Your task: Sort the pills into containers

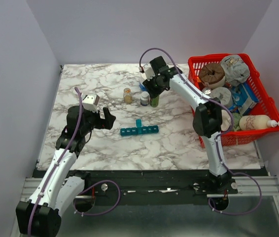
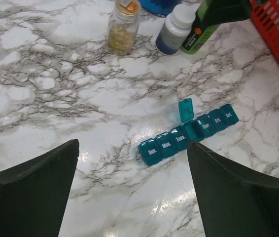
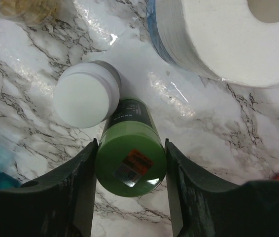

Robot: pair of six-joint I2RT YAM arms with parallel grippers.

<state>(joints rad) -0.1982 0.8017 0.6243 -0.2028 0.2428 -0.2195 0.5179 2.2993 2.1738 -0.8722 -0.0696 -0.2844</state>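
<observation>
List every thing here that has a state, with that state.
pill organizer, middle lid open, the other lids shut.
green bottle, capped, gripped on both sides.
white-capped bottle, upright, closed.
amber bottle, upright, closed.
left gripper, open, empty.
right gripper, shut on the green bottle.

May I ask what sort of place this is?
Probably a robotics lab cell, not a home: plain walls box in the table, the left arm and right arm are mounted along its near edge, and a basket holds props.
</observation>
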